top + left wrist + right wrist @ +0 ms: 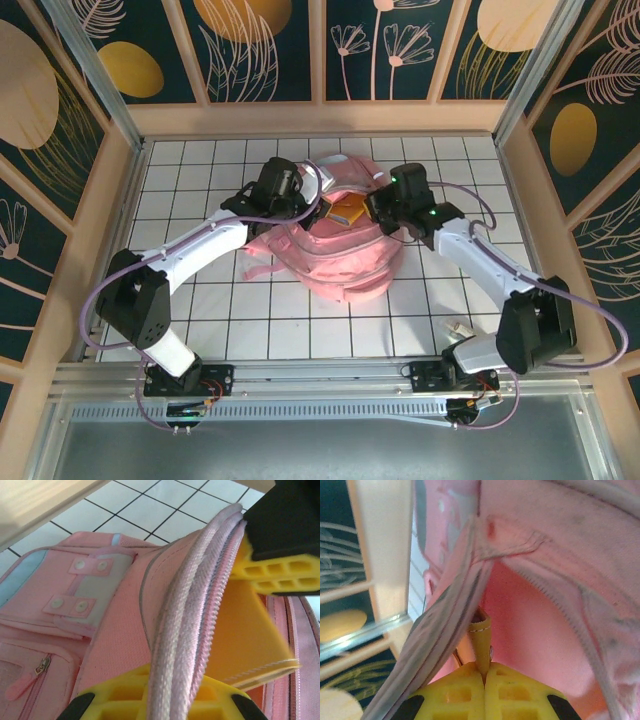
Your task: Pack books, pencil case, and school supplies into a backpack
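Note:
The pink backpack [330,262] lies in the middle of the tiled table with its mouth toward the back. My left gripper [306,210] is shut on the backpack's zipper rim [195,605], which runs up between its yellow fingers [125,695] and is held up. My right gripper [376,208] is shut on a flat orange-yellow item [481,640] with a stitched edge. That item [245,630] stands in the open mouth, just inside the rim, against the pink lining [545,630]. From the left wrist view, the right gripper's fingers [280,572] show pinching its top.
Wooden walls [320,118] close in the white tiled table [200,300] at the back and on both sides. A small white object [460,328] lies near the right arm's base. The backpack's front pockets and snaps [75,590] face left of the left gripper.

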`<state>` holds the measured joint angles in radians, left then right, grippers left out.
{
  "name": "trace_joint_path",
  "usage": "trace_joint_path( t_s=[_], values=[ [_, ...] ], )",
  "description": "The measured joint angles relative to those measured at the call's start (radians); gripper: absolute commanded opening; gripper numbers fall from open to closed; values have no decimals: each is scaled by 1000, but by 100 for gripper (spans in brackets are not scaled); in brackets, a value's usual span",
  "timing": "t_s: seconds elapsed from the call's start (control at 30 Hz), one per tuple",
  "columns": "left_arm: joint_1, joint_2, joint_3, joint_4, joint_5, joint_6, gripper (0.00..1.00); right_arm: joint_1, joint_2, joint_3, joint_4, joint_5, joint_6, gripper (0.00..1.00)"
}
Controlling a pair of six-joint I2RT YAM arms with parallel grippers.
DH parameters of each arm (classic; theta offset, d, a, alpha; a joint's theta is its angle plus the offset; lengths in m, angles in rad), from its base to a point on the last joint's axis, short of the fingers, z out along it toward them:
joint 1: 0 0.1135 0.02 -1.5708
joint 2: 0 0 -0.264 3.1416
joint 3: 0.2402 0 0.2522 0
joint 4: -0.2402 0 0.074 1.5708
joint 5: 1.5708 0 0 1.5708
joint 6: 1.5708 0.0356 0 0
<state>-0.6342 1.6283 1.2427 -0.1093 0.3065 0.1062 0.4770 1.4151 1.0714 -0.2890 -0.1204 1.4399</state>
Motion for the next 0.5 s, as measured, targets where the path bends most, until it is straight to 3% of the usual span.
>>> trace_joint_path(
  t_s=[0.3,0.33,0.5],
  values=[
    [0,4,-4,63,0,-167,0,151,170,137,-74,311,257,0],
    [0,6,-7,69,-2,-177,0,159,195,158,-89,330,273,7],
    [0,22,-13,97,-29,-216,0,166,253,198,-92,363,285,71]
  ],
)
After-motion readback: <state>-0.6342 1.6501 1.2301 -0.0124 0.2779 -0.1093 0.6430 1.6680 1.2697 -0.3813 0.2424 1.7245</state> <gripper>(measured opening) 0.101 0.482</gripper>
